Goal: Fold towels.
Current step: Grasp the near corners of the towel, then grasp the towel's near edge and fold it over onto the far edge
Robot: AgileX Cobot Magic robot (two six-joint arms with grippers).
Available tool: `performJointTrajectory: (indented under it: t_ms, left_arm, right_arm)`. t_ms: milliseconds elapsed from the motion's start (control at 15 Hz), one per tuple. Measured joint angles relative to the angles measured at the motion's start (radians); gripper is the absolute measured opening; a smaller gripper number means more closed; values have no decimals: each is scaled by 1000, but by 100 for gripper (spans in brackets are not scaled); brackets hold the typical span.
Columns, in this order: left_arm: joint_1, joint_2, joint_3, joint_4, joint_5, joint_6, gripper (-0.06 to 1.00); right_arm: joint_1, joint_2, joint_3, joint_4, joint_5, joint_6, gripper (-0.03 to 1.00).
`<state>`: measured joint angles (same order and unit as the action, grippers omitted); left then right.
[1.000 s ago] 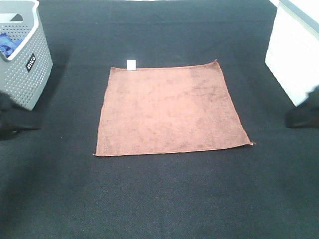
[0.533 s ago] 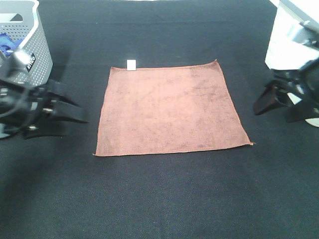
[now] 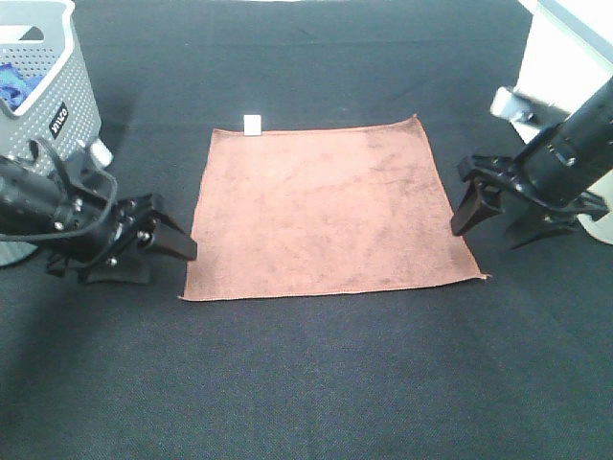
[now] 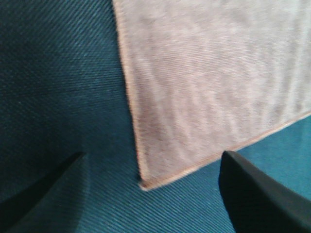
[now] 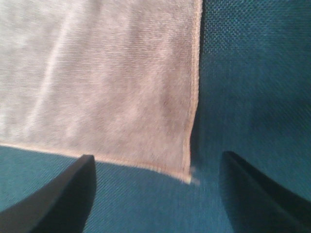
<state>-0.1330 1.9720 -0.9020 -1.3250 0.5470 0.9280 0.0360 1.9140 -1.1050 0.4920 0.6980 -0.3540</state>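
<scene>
Black tabletop (image 3: 316, 383) had the towel (image 3: 330, 206) a second ago, spread flat in the middle, and it hasn't budged. Now you've brought both arms in: left gripper (image 3: 163, 257) and right gripper (image 3: 500, 220) sit just off its near corners, fingers wide apart, holding nothing. Looks like you're set for the corner grabs.

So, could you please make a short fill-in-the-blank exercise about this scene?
The brown towel lies unfolded on a ____ table.
Its small tag is ____.
The grey basket holds a ____ cloth.
The left gripper and the right gripper both have their jaws ____.
Missing words: black; white; blue; open.
</scene>
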Motion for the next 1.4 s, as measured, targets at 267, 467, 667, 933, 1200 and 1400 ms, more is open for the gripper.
performJointTrajectory:
  t_ms: [267, 467, 667, 933, 1200, 1400]
  left_arm:
    - [0, 57, -35, -34, 35, -1, 71]
    - [-17, 111, -93, -69, 90, -2, 71]
    - [-82, 157, -155, -97, 109, -4, 70]
    - [-117, 192, -190, -94, 88, -98, 39]
    - [-117, 199, -190, -55, 68, -145, 0]
    - [-117, 177, -190, 26, 82, -201, 0]
  right_arm:
    - [0, 89, -45, 2, 6, -2, 68]
    - [0, 150, -62, 91, 24, -75, 68]
    - [0, 177, -68, 202, 34, -136, 67]
    - [23, 198, -70, 255, 14, -152, 48]
    - [21, 201, -70, 153, -16, -47, 2]
    - [21, 201, -70, 136, 14, -27, 0]
